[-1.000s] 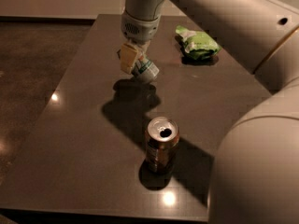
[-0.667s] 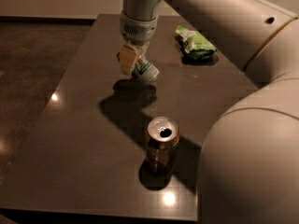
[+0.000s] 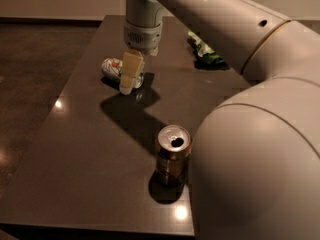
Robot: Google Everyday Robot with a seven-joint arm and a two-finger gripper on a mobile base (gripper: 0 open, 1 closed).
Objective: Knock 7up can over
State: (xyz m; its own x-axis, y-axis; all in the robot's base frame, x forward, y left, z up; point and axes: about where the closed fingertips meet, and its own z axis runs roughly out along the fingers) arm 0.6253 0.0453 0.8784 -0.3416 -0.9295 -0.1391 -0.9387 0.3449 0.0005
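two cans shared the dark table [image 3: 85,154], and only one of them was my business. the 7up can [image 3: 111,68] lay on its side toward the far part of the table, with its long axis running roughly from 9 to 3 o'clock. my pincer [image 3: 129,83] hung low over the table at the can's 3 o'clock end. it seemed to be touching the can, though the overlap made contact hard to confirm. whether my pincer was open or closed i could not tell from this angle.

the brown can [image 3: 172,154] stood upright at about 5 o'clock from my pincer, well apart. the snack bag [image 3: 206,54] lay at about 2 o'clock, also apart.

as i judged it, the knocking step was effectively done, since the 7up can was on its side and not standing. the next move called for lifting straight up and clear. i would have to avoid nudging the can into a roll toward the table's 9 o'clock edge, and avoid swinging my arm into the brown can.
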